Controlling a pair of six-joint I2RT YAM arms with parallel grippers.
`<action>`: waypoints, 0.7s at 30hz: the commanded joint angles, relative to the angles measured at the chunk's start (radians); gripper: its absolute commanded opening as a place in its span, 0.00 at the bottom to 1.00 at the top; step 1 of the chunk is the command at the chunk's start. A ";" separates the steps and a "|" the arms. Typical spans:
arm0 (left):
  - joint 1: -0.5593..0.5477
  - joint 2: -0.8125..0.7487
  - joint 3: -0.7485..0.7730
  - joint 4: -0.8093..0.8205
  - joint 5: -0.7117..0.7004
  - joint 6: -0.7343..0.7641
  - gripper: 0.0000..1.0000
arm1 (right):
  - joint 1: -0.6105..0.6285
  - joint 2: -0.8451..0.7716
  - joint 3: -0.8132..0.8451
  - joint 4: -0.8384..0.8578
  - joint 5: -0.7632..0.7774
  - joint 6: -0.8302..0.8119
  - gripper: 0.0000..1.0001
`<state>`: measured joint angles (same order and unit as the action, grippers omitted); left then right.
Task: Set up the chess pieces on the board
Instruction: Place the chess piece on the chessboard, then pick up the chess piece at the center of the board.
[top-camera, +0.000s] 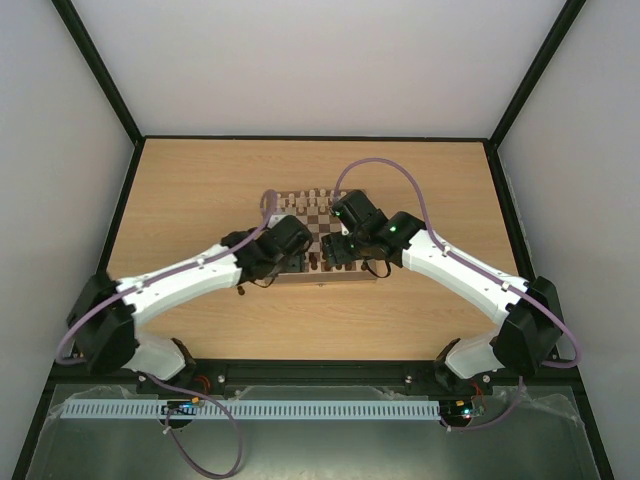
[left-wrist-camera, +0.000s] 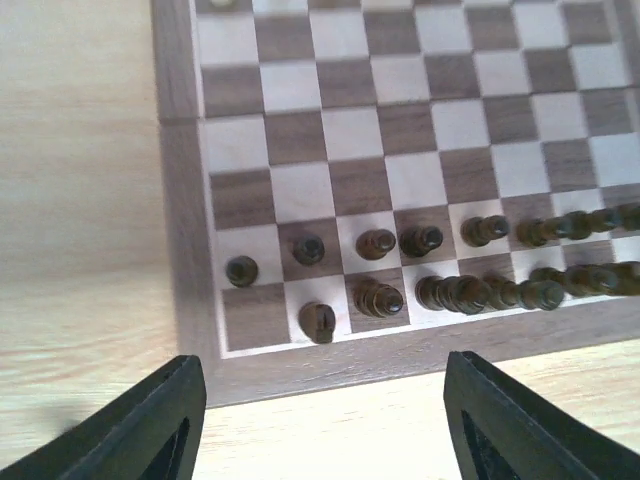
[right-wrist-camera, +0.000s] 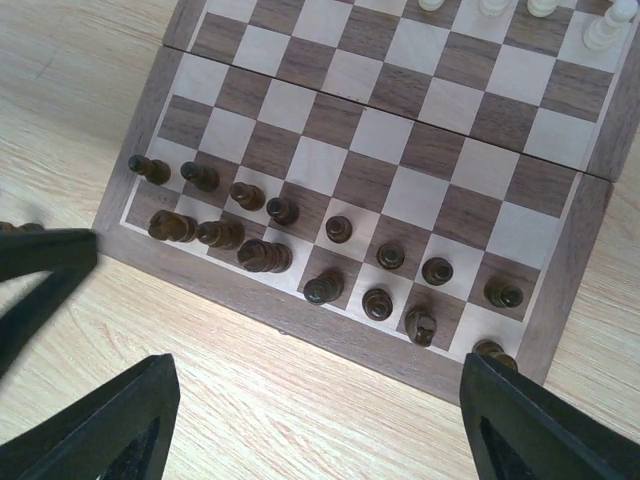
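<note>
The board (top-camera: 322, 226) lies in the middle of the table. Cream chess pieces (top-camera: 312, 197) line its far edge; they also show in the right wrist view (right-wrist-camera: 545, 8). Dark chess pieces (left-wrist-camera: 380, 298) stand upright in the two nearest rows, also visible from the right wrist (right-wrist-camera: 262, 255). My left gripper (left-wrist-camera: 320, 425) hovers open over the table just in front of the board's near border (left-wrist-camera: 400, 355), with nothing between its fingers. My right gripper (right-wrist-camera: 320, 430) is open too, above the bare table before the board (right-wrist-camera: 400, 140), and holds nothing.
In the top view both wrists (top-camera: 285, 245) (top-camera: 350, 240) hang close together over the board's near half. A black part of the left gripper (right-wrist-camera: 40, 270) juts in at the left of the right wrist view. Light wood table (top-camera: 200, 190) surrounds the board.
</note>
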<state>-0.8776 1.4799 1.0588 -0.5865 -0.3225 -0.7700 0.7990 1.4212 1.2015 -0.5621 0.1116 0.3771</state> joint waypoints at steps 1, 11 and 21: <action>-0.004 -0.148 -0.030 -0.115 -0.096 -0.010 0.79 | 0.005 -0.027 -0.004 -0.018 -0.013 -0.008 0.81; 0.045 -0.395 -0.147 -0.185 -0.062 -0.043 0.99 | 0.006 -0.041 -0.003 -0.015 -0.026 -0.005 0.99; 0.127 -0.433 -0.309 -0.106 0.072 -0.152 0.99 | 0.005 -0.056 -0.004 -0.016 -0.029 -0.007 0.99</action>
<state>-0.7650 1.0618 0.8127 -0.7219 -0.3046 -0.8566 0.7990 1.3911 1.2015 -0.5602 0.0929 0.3740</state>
